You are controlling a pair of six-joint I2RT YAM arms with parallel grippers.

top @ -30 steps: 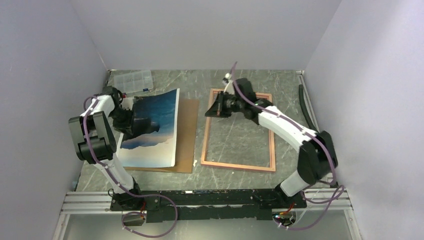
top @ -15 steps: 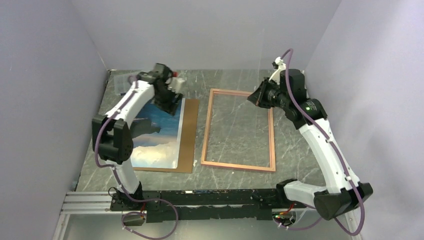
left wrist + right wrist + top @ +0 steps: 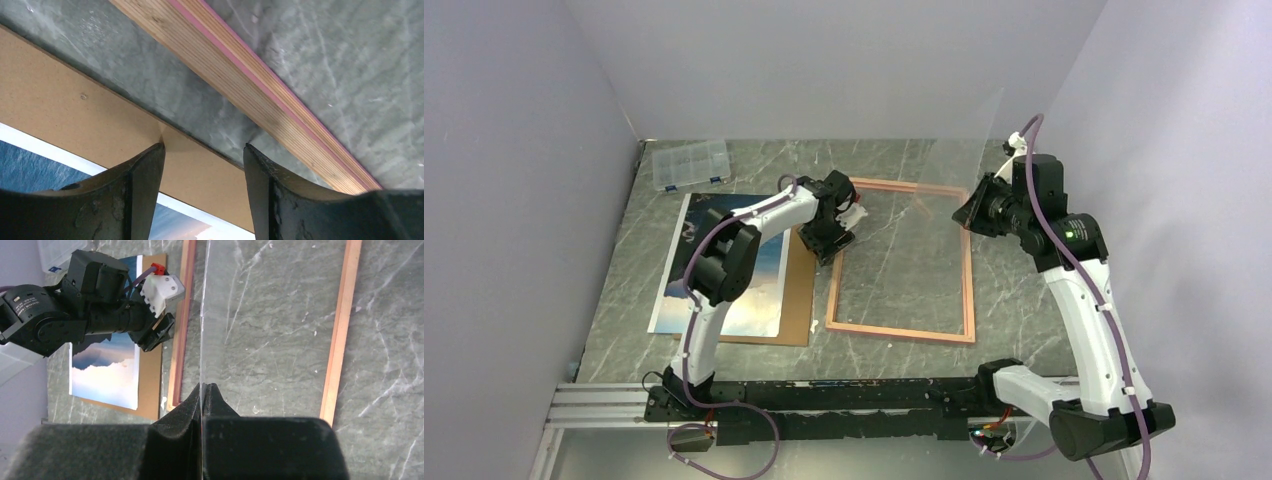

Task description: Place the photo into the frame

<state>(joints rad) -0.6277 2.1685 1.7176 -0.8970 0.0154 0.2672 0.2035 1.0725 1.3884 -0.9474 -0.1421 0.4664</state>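
Beside left rail of frame (image 3: 969,290) | your left hand (image 3: 202,165) is hovering spread, empty, over edge of backing board (image 3: 799,300) | your right hand (image 3: 202,390) is pinching clear pane (image 3: 959,150) aloft, likely freeing the opening | photo (image 3: 759,285) is lying face-up on that board, outside frame

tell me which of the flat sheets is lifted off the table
The clear pane, pinched in the right tool; the photo and the brown backing board both lie flat on the table.

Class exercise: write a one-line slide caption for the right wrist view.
Right gripper pinches a clear sheet edge-on above the frame, while the left gripper hovers by the backing board.
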